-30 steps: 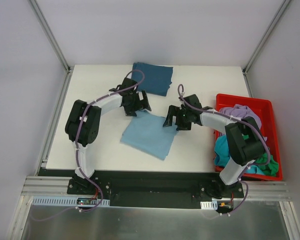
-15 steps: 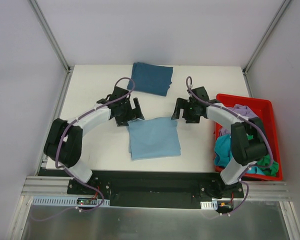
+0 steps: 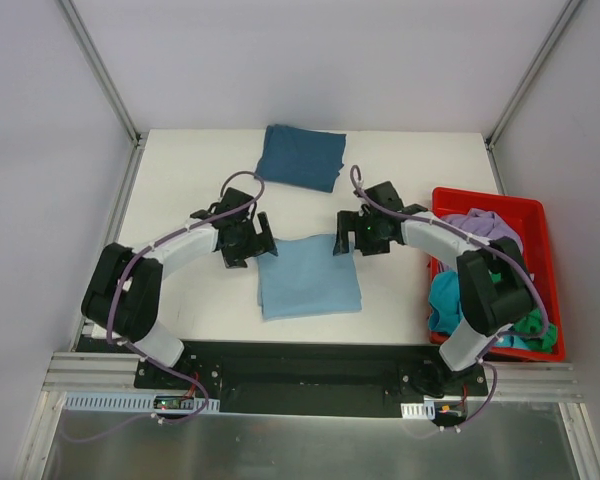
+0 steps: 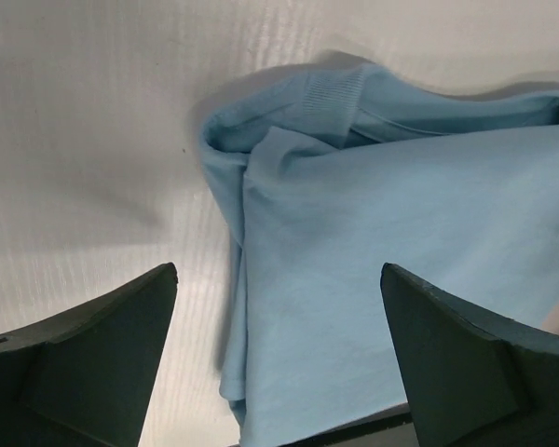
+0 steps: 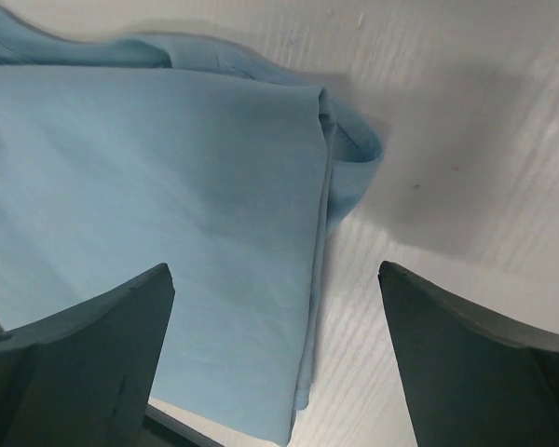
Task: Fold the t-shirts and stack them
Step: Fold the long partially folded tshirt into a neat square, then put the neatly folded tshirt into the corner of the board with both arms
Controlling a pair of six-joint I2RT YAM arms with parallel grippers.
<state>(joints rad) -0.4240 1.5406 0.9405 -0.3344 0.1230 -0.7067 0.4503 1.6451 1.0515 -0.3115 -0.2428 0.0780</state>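
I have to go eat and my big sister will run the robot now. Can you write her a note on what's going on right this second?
The left gripper is open and empty, over the far left corner of the light blue t-shirt.
The right gripper is open and empty, over its far right corner.
The light blue t-shirt lies folded mid-table. The dark teal t-shirt lies folded at the far edge, apart from it.
Done: two shirts folded.
Left: stack those two, then fold the lilac t-shirt, turquoise t-shirt and green t-shirt crumpled in the red bin.
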